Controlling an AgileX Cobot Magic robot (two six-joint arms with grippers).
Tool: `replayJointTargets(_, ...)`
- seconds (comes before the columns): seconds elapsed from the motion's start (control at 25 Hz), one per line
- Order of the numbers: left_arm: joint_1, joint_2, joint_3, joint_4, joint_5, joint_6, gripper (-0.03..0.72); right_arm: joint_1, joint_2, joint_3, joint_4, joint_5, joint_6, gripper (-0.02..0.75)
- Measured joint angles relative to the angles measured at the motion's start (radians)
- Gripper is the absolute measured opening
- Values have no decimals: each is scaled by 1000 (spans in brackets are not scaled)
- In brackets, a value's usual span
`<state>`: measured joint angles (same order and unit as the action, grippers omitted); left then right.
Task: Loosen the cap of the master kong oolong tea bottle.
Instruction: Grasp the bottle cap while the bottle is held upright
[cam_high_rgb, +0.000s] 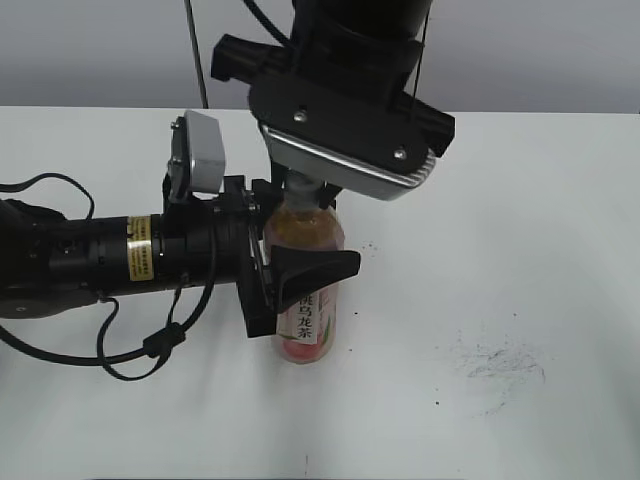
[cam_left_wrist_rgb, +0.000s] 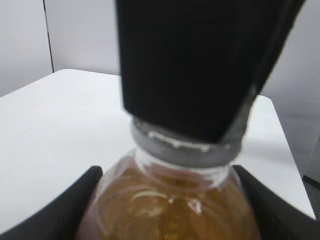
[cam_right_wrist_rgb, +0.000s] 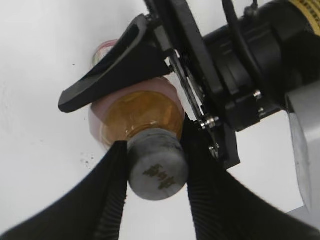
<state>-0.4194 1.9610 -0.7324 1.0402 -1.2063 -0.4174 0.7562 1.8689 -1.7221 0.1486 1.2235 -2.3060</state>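
Note:
The master kong oolong tea bottle (cam_high_rgb: 308, 325) stands upright on the white table, amber tea inside, pink label with black characters low down. My left gripper (cam_high_rgb: 290, 275) comes in from the left and is shut on the bottle's body; its black fingers flank the bottle's shoulder (cam_left_wrist_rgb: 170, 205) in the left wrist view. My right gripper (cam_high_rgb: 300, 192) reaches down from above and is shut on the cap (cam_right_wrist_rgb: 157, 170), a grey-white round cap with a printed mark on top, held between two ribbed black fingers. In the exterior view the cap is mostly visible just under the right gripper's body.
The white table (cam_high_rgb: 520, 220) stretches to the right of the bottle, with dark smudges (cam_high_rgb: 500, 365) at the lower right. The left arm's body and cables (cam_high_rgb: 90, 260) lie across the left side. A grey wall stands behind the table.

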Motion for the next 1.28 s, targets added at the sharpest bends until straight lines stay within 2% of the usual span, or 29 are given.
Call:
replayJointTargets(0.16, 0, 0, 0, -1, 1, -1, 447, 0, 0, 0, -3, -1, -26, 274)
replayJointTargets(0.24, -1, 0, -1, -1, 1, -1, 447, 0, 0, 0, -5, -1, 67, 274)
replayJointTargets(0.36, -1, 0, -1, -1, 1, -1, 447, 0, 0, 0, -5, 0, 308, 287)
replayJointTargets(0.4, -1, 0, -1, -1, 1, -1, 447, 0, 0, 0, -8, 0, 411, 316)
replayJointTargets(0.56, -1, 0, -1, 3, -2, 0, 447, -1, 2, 1, -29, -1, 844, 546)
replayJointTargets(0.6, -1, 0, -1, 3, -2, 0, 447, -1, 2, 1, -29, -1, 929, 573)
replayJointTargets(1.0, -1, 0, -1, 5, -3, 0, 447, -1, 10, 1, 80, -1, 1832, 551)
replayJointTargets(1.12, -1, 0, -1, 5, -3, 0, 447, -1, 19, 1, 52, -1, 2090, 524)
replayJointTargets(1.28, -1, 0, -1, 3, -3, 0, 447, -1, 19, 1, -21, -1, 2285, 465)
